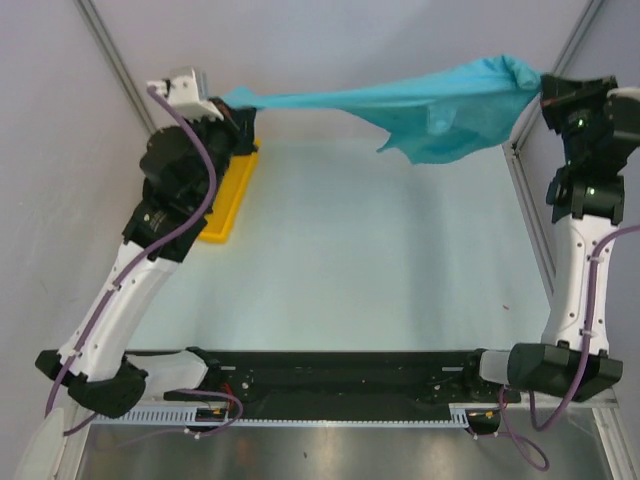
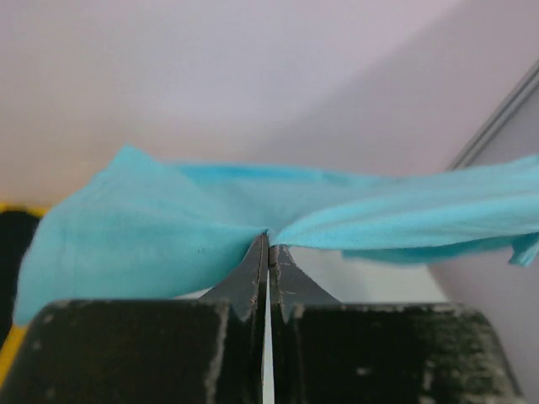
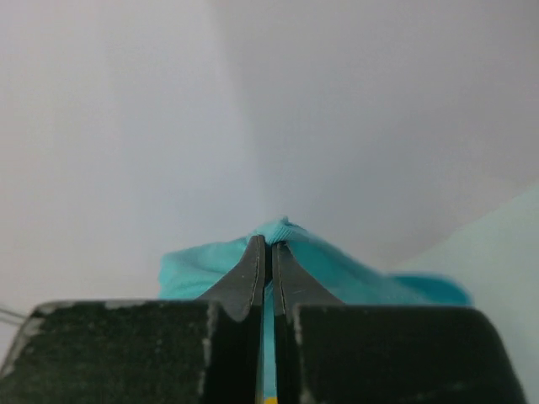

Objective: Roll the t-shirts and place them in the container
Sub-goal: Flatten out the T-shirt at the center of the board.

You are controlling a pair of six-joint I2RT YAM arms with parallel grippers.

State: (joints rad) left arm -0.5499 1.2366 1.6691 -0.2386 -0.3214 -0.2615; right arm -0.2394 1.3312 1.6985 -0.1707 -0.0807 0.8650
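The left end effector [image 2: 268, 240] is pinching the teal t-shirt [image 1: 430, 105], its jaws pressed together to a hairline gap and the cloth fanning out to both sides just beyond the fingertips. The right end effector [image 3: 269, 240] is clamping a bunched fold of the same shirt, its jaws also all but touching, with a thin sliver of teal showing between them. Between the two end effectors the t-shirt is hanging in the air as a stretched, twisted band. It is running narrow near the left end effector and widening toward the right one. There a loose flap is drooping below the band, its ragged lower edge hanging free; from above I cannot tell how far that edge is sitting off the surface. Below and in front of the span of cloth, a wide stretch of pale worktop [image 1: 380, 270] is showing between the two arms. Just beneath the left end effector, a yellow tray [image 1: 232, 205] is lying along the worktop's left edge, partly hidden by the left arm. Beyond both end effectors a plain wall is standing close, so the room past the fingertips is looking tight. A slanting metal frame post [image 1: 110, 60] is running up behind the left end effector, and a metal rail [image 1: 528, 200] is bordering the worktop directly below the right one.
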